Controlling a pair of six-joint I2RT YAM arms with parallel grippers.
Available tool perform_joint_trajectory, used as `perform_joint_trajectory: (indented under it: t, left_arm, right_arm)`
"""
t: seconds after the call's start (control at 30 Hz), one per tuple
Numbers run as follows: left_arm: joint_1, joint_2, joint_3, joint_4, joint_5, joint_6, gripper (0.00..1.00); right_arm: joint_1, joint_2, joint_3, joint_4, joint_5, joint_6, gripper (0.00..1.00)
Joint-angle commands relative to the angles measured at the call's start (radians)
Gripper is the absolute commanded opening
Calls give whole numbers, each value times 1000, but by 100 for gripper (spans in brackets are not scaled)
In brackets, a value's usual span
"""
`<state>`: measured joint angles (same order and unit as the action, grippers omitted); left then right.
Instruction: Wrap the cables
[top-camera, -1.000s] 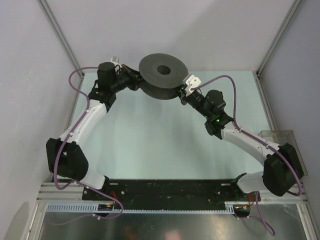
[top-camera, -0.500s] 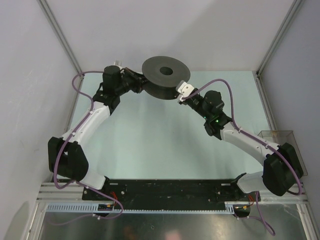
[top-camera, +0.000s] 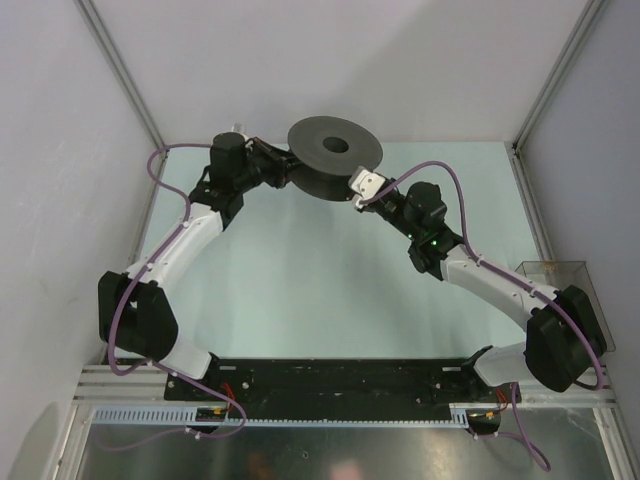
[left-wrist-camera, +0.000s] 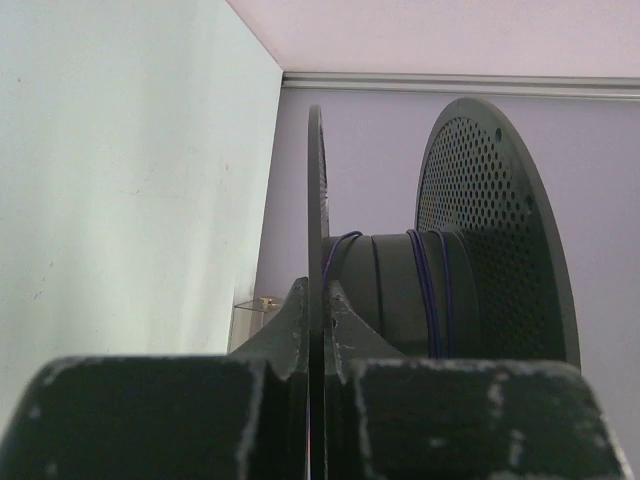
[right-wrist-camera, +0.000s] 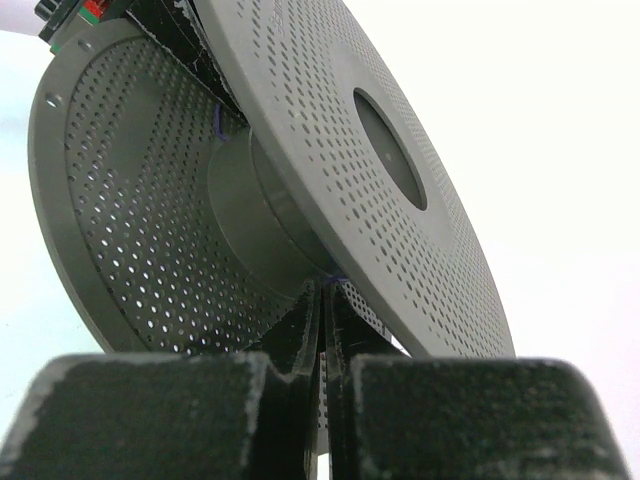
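You're working in a robotics lab cell, not a home or a shop. Plain pale walls (top-camera: 350, 60) close it in on the left, far and right sides, joined by bare aluminium posts (top-camera: 118, 68). Two robot arms (top-camera: 175, 245) are bolted at the near edge of the pale green table (top-camera: 300, 280), on an aluminium rail (top-camera: 120, 385) beside a slotted cable duct (top-camera: 300, 413). A clear plastic bin (top-camera: 552, 272) sits at the right.

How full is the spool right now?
Nearly empty: only a few turns of thin cable circle the core of the spool, which mostly shows bare.
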<state>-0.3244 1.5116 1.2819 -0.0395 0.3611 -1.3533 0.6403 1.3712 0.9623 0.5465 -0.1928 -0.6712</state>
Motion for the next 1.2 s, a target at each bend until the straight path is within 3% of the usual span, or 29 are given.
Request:
perform_joint_trajectory:
  t: [0.0, 0.2, 0.47, 0.73, 0.97, 1.17]
  left_arm:
    - [-98, 22, 15, 92, -14, 82, 0]
    - [-106, 22, 15, 91, -24, 96, 0]
    - [-76, 98, -17, 153, 18, 157, 0]
    - [-6, 277, -27, 317, 170, 235, 0]
    - [17, 457, -3, 440, 187, 180, 0]
    - [21, 650, 136, 472, 155, 132, 0]
  right_arm:
    - [89, -11, 12, 83, -326, 51, 0]
    - [89, -12, 8, 78, -318, 37, 0]
    - [49, 75, 9, 108, -174, 53, 0]
    - [2, 211, 9, 189, -84, 25, 0]
    - [-4, 367, 10, 304, -59, -25, 0]
    - [-51, 572, 48, 485, -60, -73, 0]
